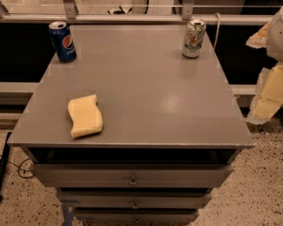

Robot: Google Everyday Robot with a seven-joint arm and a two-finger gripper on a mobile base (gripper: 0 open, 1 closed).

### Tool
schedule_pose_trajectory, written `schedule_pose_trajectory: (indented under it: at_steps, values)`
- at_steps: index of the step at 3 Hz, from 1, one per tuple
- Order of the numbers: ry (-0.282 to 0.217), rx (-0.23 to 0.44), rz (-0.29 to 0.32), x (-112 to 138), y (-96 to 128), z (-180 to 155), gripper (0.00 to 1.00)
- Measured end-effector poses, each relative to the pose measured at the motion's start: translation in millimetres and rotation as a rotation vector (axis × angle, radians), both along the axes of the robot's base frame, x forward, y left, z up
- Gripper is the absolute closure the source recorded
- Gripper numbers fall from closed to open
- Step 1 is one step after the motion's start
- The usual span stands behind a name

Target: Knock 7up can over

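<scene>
The 7up can stands upright at the back right corner of the grey cabinet top; its body is whitish-silver with green and red markings. My gripper shows as pale yellow and white parts at the right edge of the view. It is off the right side of the cabinet, well to the right of and nearer than the can, and it touches nothing.
A blue Pepsi can stands upright at the back left corner. A yellow sponge lies near the front left. Drawers sit below the top. A railing runs behind the cabinet.
</scene>
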State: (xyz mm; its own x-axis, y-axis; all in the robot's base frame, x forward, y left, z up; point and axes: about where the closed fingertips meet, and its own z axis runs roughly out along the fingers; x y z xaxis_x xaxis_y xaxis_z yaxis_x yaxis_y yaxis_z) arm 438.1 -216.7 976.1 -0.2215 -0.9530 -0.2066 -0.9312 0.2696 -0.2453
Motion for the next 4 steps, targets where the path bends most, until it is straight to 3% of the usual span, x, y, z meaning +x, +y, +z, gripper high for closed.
schedule_pose_trajectory:
  at_steps: [2,3,4]
  values:
    - [-0.012,0.021,-0.006,5.6,-1.5,-5.1,0.0]
    - [-0.046,0.04,-0.042,43.1,-14.2,-24.9,0.0]
    - [-0.109,0.111,-0.114,110.1,-36.4,-50.9,0.0]
